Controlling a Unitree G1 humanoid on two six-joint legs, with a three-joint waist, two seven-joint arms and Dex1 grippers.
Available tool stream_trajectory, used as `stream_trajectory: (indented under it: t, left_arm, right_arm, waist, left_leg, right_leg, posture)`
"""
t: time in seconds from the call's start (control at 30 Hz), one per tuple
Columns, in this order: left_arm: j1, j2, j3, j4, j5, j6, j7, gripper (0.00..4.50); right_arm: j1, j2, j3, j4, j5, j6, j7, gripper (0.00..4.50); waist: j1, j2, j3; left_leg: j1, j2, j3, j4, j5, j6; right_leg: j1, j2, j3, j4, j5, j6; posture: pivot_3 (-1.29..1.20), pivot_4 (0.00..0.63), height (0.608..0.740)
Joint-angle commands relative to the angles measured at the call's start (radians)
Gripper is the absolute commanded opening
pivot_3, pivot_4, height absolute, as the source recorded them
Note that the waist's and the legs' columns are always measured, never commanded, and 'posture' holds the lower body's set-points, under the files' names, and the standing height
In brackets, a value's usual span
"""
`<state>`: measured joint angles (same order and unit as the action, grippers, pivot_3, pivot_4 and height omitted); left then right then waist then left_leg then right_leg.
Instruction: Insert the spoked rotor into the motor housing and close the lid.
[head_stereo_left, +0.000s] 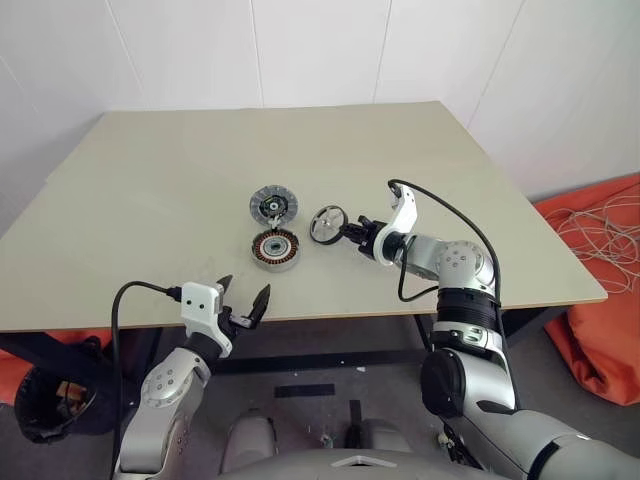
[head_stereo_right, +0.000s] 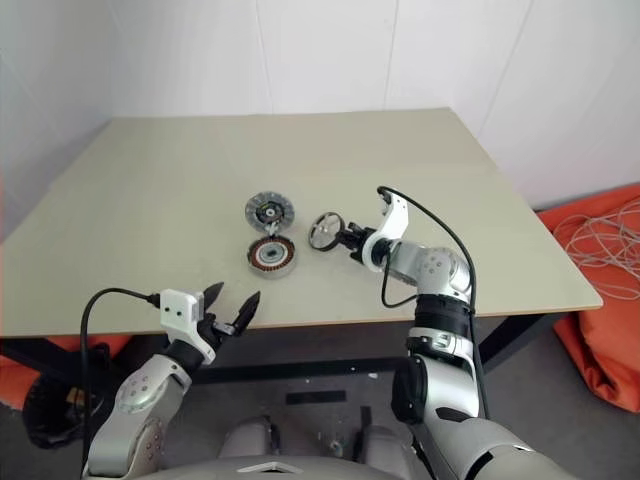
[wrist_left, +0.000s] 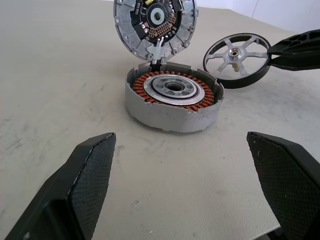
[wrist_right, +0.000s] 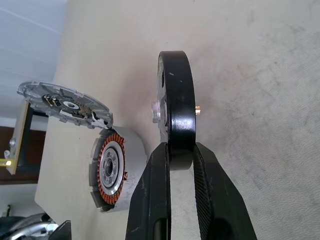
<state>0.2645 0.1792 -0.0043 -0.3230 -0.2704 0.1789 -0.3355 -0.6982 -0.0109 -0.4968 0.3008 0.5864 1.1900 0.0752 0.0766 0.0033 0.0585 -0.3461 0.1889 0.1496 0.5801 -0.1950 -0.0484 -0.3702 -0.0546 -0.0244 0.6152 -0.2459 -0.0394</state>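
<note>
The motor housing (head_stereo_left: 275, 249) is a silver-grey cup with copper windings, sitting mid-table. Its hinged lid (head_stereo_left: 273, 205) stands open behind it, circuit side showing. Just right of the housing, the spoked rotor (head_stereo_left: 328, 224), a black ring with silver spokes, is tilted up on edge. My right gripper (head_stereo_left: 349, 231) is shut on the rotor's rim (wrist_right: 178, 125), fingers pinching it from both sides. My left gripper (head_stereo_left: 247, 303) hangs open at the table's near edge, well short of the housing (wrist_left: 172, 102), nothing between its fingers (wrist_left: 85, 185).
The beige table (head_stereo_left: 150, 200) is bare around the parts. An orange cloth with white cables (head_stereo_left: 605, 250) lies on the floor to the right. A black cable (head_stereo_left: 440, 215) loops off my right wrist.
</note>
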Motion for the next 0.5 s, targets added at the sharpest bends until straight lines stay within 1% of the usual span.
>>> stream_trajectory:
  t: [0.03,0.17,0.3,0.5]
  left_arm:
    - [-0.018,-0.001,0.006,-0.032,-0.011,-0.003,0.0,4.5]
    - [-0.023,-0.004,0.002,-0.025,-0.011,-0.004,-0.002,4.5]
    - [-0.025,-0.007,-0.001,-0.016,-0.009,-0.008,-0.006,4.5]
    - [-0.021,-0.01,0.002,-0.006,-0.009,-0.017,-0.013,4.5]
  right_arm:
    - [-0.003,-0.034,-0.083,-0.024,0.049,0.036,-0.044,0.36]
    - [-0.004,-0.033,-0.173,-0.021,0.131,0.098,-0.058,0.36]
    - [-0.011,-0.02,-0.26,-0.011,0.197,0.15,-0.089,0.36]
    - [0.008,-0.024,-0.321,-0.025,0.285,0.321,-0.071,0.36]
  waist:
    - [0.004,0.0,0.0]
    - [0.008,0.0,0.0]
    - [0.008,0.0,0.0]
    - [0.006,0.001,0.0]
  left_leg:
    - [0.0,0.0,0.0,0.0,0.0,0.0]
    - [0.0,0.0,0.0,0.0,0.0,0.0]
    - [-0.002,0.0,0.0,0.0,0.0,0.0]
    - [-0.002,0.0,0.0,-0.001,0.0,0.0]
  right_leg:
    - [0.0,0.0,0.0,0.0,-0.001,0.002]
    - [0.0,0.0,0.0,0.0,-0.002,0.004]
    - [-0.002,0.0,0.0,0.0,0.0,-0.001]
    - [-0.003,0.0,0.0,0.0,0.0,0.0]
  posture:
    - [0.0,0.0,0.74]
    - [0.0,0.0,0.74]
    - [0.0,0.0,0.74]
    - [0.0,0.0,0.74]
